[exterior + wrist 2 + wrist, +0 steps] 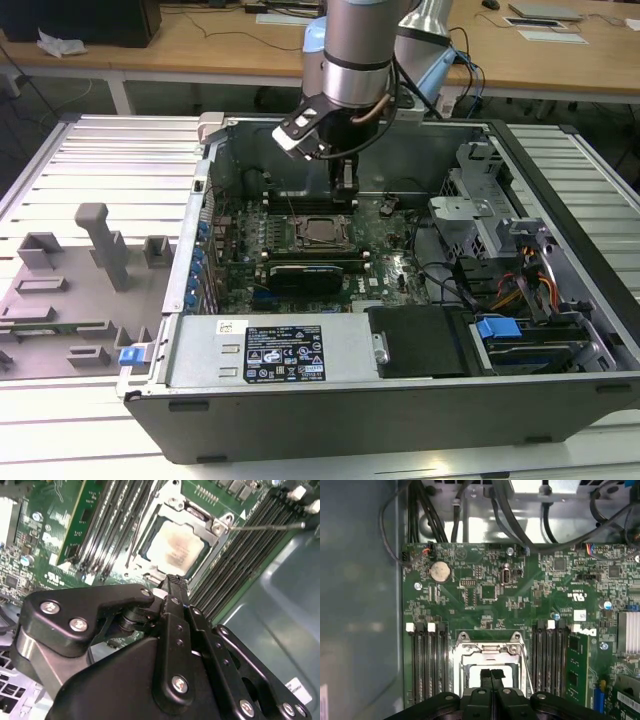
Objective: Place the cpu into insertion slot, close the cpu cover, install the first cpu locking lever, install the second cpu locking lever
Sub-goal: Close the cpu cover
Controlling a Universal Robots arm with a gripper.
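Slatted metal tabletop (70, 440) fills the near ground, and on it stands an open computer case (300, 425). Just inside its near wall, at six o'clock in the exterior view, we see a grey power box (200, 355) with a label. At nine o'clock, outside the case, grey holders (100, 260) sit on the table.

Beyond the power box lies the green board (395, 270), and near its middle sits the socket (327, 232). The chip (175, 547) is already in it, its pale metal top plain in the second wrist view. In the first wrist view the cover (490, 647) looks to us to lie flat over the socket. A thin wire lever (265, 526) juts from one socket corner, its long axis running out across the memory slots (240, 555). We judge it not latched.

The gripper (346, 198) hovers just above the board, its fingers pressed together with nothing between them. From the fingertips the socket lies at about seven o'clock in the exterior view, near and a little lower.

Farther off, the arm (355, 40) rises at twelve o'clock, with wooden desks (200, 40) behind it.
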